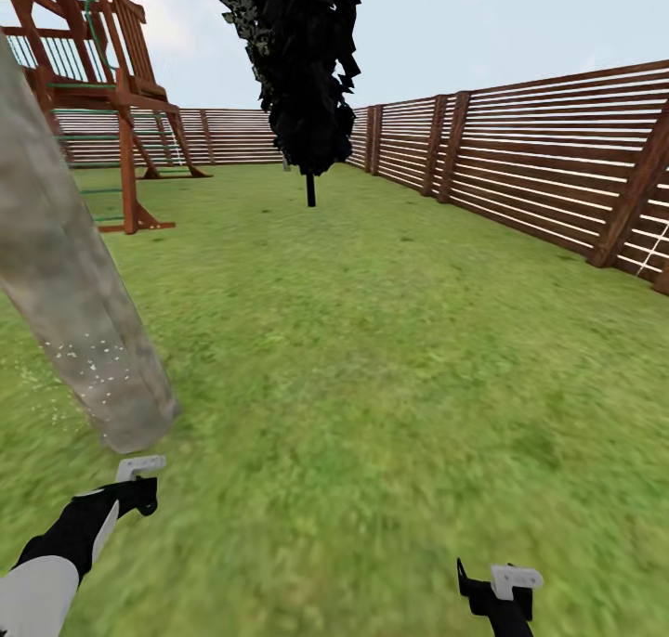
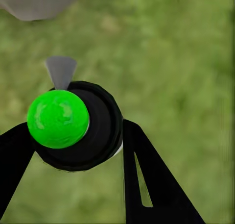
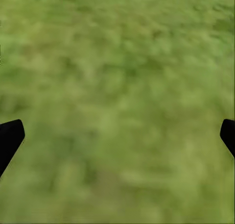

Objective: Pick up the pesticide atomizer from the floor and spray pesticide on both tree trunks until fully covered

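A thick mottled grey-brown tree trunk [image 1: 74,321] leans across the left of the head view, with white pesticide specks [image 1: 98,358] dotted on its lower part and on the grass beside it. Just short of its base is my left gripper [image 1: 139,493]. In the left wrist view that gripper [image 2: 73,140] is shut on the pesticide atomizer [image 2: 93,131], a black round body with a bright green ball on top and a grey nozzle pointing toward the trunk's base [image 2: 39,1]. My right gripper [image 1: 497,591] hangs low over the lawn [image 1: 372,358], open [image 3: 120,133] and holding nothing.
A thin-trunked tree with dark foliage [image 1: 302,71] stands far ahead. A red-brown wooden play frame [image 1: 111,89] rises at the back left. The slatted brown fence [image 1: 520,154] runs along the right and the back. Open grass lies ahead and to the right.
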Controlling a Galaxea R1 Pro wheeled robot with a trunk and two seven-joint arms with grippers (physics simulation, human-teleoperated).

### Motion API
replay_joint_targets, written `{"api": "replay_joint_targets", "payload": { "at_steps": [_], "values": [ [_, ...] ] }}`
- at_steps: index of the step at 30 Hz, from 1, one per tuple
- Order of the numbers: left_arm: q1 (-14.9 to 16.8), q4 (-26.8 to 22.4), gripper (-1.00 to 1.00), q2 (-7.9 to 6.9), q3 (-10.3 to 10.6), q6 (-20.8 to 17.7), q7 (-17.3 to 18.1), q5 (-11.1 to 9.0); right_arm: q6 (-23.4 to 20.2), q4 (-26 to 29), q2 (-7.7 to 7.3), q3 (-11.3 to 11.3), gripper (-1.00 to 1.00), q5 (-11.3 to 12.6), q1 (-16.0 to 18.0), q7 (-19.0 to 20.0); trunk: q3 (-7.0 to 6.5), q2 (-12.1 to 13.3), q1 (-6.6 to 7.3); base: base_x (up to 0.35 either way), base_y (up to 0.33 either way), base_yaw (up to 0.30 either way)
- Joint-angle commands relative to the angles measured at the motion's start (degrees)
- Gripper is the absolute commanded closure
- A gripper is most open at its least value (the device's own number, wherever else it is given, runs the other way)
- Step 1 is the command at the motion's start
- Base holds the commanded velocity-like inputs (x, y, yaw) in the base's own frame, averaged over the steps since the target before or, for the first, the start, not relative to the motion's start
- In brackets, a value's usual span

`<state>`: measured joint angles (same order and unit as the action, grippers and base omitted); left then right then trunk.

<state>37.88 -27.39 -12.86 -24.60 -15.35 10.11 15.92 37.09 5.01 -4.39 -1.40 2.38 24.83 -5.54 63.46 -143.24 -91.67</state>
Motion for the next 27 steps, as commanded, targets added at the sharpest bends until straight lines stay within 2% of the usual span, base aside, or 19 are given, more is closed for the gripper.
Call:
{"api": "replay_joint_targets", "payload": {
  "at_steps": [1, 6, 8, 10, 11, 16, 22, 27],
  "values": [
    [0.00, -0.02, 1.00, 0.16, 0.02, 0.03, 0.00, 0.05, 0.00, 0.00, 0.00, 0.00, -1.00, 0.00, -0.01, 0.00, 0.00, 0.00, 0.00, 0.232, -0.189, 0.260],
    [0.00, -0.03, 1.00, 0.64, 0.08, -0.02, -0.17, 0.16, 0.00, 0.00, 0.00, 0.00, -1.00, -0.01, 0.01, 0.00, 0.00, 0.00, 0.00, 0.157, -0.221, 0.183],
    [0.00, -0.03, 1.00, 0.64, 0.08, -0.03, -2.08, 0.16, 0.00, 0.00, 0.00, 0.00, -1.00, -0.01, 0.03, 0.00, 0.00, 0.00, 0.00, 0.035, -0.152, 0.017],
    [0.00, -0.05, 1.00, 0.61, 0.04, -0.20, -5.71, -0.02, 0.00, 0.00, 0.00, 0.00, -1.00, -0.01, 0.03, 0.00, 0.00, 0.00, 0.00, 0.008, -0.039, 0.004],
    [0.00, -0.05, 1.00, 0.55, 0.02, -0.32, -6.15, -0.10, 0.00, 0.00, 0.00, 0.00, -1.00, -0.01, 0.04, 0.00, 0.00, 0.00, 0.00, 0.002, -0.010, 0.054],
    [0.00, -0.50, 1.00, 0.54, 0.00, -0.72, -6.36, -0.18, 0.00, 0.00, 0.00, 0.02, -1.00, 0.03, 0.02, 0.00, 0.00, 0.00, 0.00, 0.037, -0.002, 0.219],
    [0.00, -0.19, 1.00, 0.65, -0.09, -0.73, -6.36, -0.27, 0.00, 0.00, 0.00, 0.00, -1.00, 0.02, 0.03, 0.00, 0.00, 0.00, 0.00, 0.310, 0.000, 0.271],
    [0.00, -0.12, 1.00, 0.73, -0.09, -0.73, -6.38, -0.27, 0.08, 0.01, -0.17, 0.08, -1.00, 0.08, 0.00, -0.01, 0.00, 0.00, 0.00, 0.338, 0.000, 0.048]
  ]
}}
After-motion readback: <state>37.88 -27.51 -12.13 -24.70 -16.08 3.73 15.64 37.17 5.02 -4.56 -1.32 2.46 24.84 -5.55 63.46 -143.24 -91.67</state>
